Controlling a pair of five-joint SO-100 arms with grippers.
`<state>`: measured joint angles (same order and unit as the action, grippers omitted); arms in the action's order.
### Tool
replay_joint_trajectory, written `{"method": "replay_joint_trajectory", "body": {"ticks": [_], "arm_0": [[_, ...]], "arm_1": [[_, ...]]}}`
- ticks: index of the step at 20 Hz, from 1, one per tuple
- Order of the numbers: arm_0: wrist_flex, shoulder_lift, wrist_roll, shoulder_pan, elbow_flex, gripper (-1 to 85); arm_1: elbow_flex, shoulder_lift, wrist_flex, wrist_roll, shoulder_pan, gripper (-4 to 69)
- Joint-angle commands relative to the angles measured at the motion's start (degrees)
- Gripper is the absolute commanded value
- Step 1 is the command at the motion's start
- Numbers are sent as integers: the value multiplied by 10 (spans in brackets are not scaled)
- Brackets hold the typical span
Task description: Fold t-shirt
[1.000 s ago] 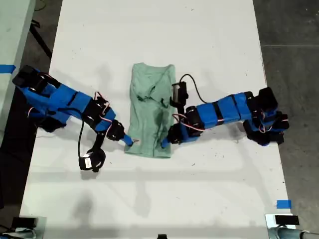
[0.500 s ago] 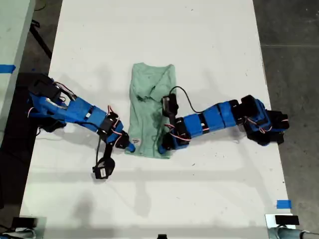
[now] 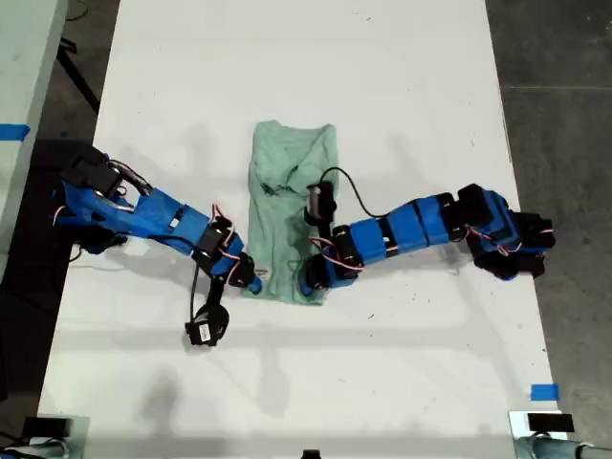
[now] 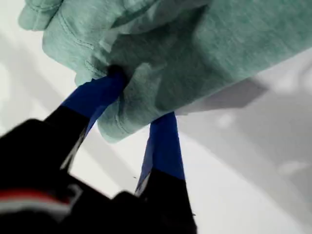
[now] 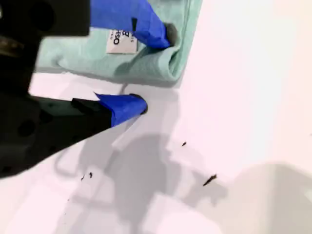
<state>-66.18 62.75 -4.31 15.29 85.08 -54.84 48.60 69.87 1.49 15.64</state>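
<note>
Both claws at t-shirt [image 3: 290,215] hem

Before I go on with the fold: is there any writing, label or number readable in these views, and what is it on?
One printed item is the small white tag on the t-shirt, seen in the second wrist view. Its dark print is partly hidden by a finger of my second tool and too blurred to read.
In the exterior view the tag is a white speck, unreadable.
The white sticker on the left arm's wrist camera there also has print, too small to read.
</note>
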Motion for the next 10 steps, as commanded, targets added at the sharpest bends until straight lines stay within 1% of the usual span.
{"method": "replay_joint_trajectory", "body": {"ticks": [1,3,5,6,10], "arm_0": [[6,3,-5,-10,-17,47],[7,0,-1,-11,-18,0],[3,0,-5,-11,-18,0],[2,0,-6,-11,-20,0],[-4,0,-7,-7,-30,0]], "arm_1": [[3,-4,-4,7,-7,119],[3,-6,-10,5,-7,110],[3,-8,-12,-1,-8,82],[3,-7,-13,1,-7,8],[7,-7,-27,7,-4,3]]}}
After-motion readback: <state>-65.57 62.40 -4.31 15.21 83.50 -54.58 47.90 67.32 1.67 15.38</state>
